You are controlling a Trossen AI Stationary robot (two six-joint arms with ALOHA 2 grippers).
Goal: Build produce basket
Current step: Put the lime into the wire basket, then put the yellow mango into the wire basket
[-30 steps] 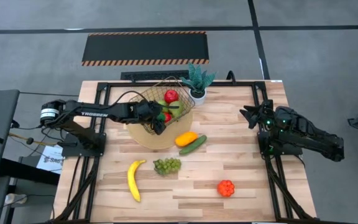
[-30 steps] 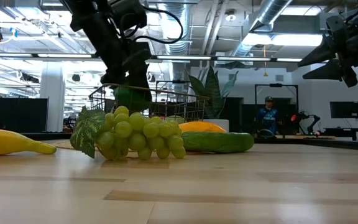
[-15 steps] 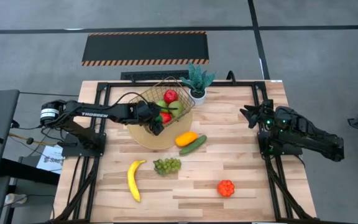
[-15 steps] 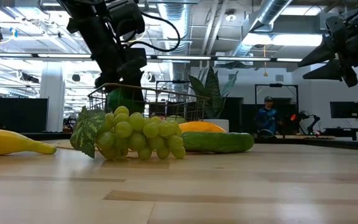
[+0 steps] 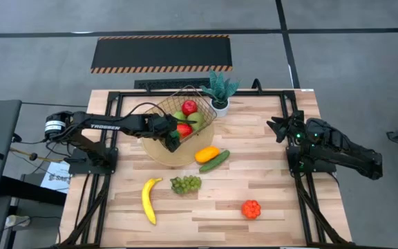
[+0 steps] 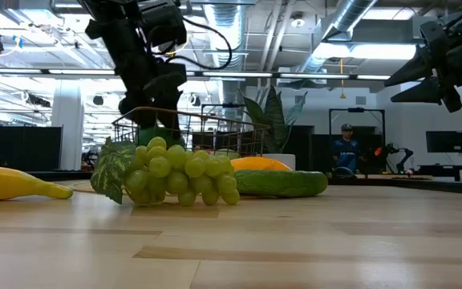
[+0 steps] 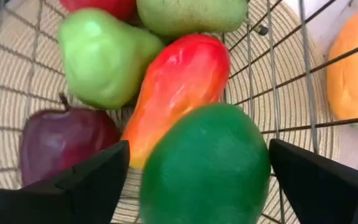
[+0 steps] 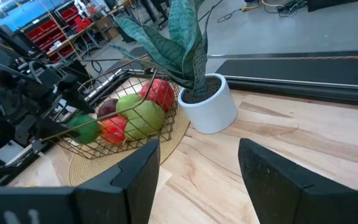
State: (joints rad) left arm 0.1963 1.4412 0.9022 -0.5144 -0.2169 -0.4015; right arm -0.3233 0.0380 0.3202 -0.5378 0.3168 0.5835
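The gold wire basket stands on a round tan mat at the table's far middle. It holds a red apple, green pears, a red-orange mango and a dark purple piece. My left gripper reaches down inside the basket's near side, open around a dark green fruit. A banana, grapes, a yellow-orange mango, a cucumber and an orange-red piece lie on the table. My right gripper hangs open above the table's right side. My left gripper is open around the dark green fruit, one finger on each side. The fingers come from above, slanting in from the table's left. The fruit sits low inside the basket beside the red-orange mango; whether it rests on the basket's floor I cannot tell.
A potted green plant in a white pot stands just right of the basket's far corner. The basket's wire walls close around my left fingers. Bare wood lies between the cucumber and my right arm.
My left gripper has gone down a little inside the basket and opened wider around the green fruit. The fruit now sits among the other pieces. The right arm has kept still.
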